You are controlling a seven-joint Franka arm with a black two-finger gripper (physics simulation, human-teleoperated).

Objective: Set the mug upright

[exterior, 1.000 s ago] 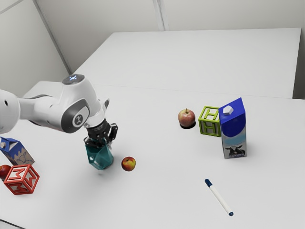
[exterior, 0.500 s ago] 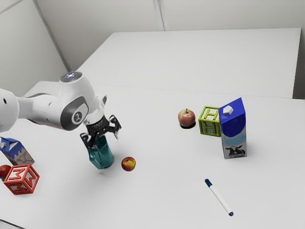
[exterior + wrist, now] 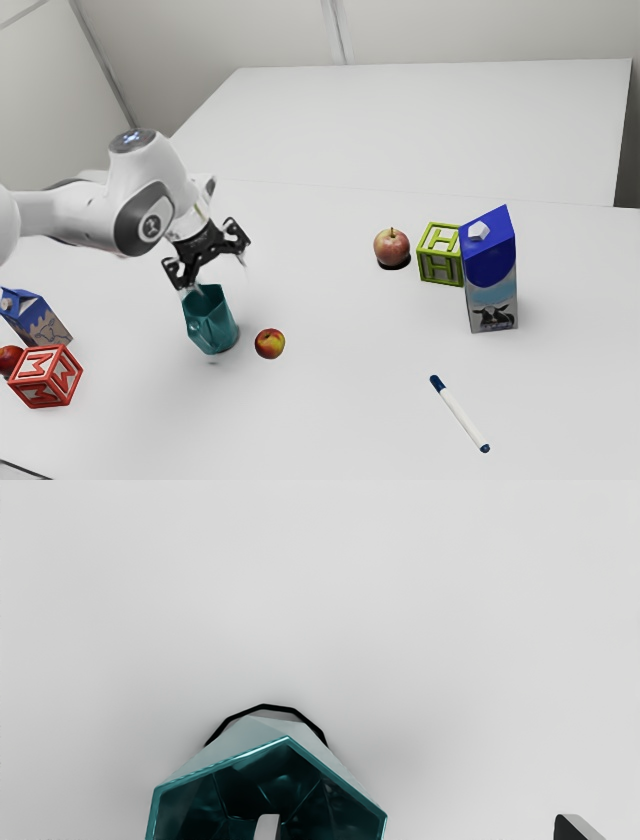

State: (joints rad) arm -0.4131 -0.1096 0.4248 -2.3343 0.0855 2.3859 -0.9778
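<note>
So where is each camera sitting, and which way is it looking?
Exterior view: beside my arm, above the table, looking down across it toward the wall. My arm comes in from that view's left.
Wrist view: on my hand, looking down past my fingers at the mug and table. The tips of my fingers show at the picture's bottom edge.
Both share: the mug, the table and my fingers.

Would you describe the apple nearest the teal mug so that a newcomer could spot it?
On the white table, find the teal mug beneath the black gripper. The apple sits beside it, toward the exterior view's right. Red and yellow, it stands clear of the letter blocks, unlike the two other fruits.
</note>
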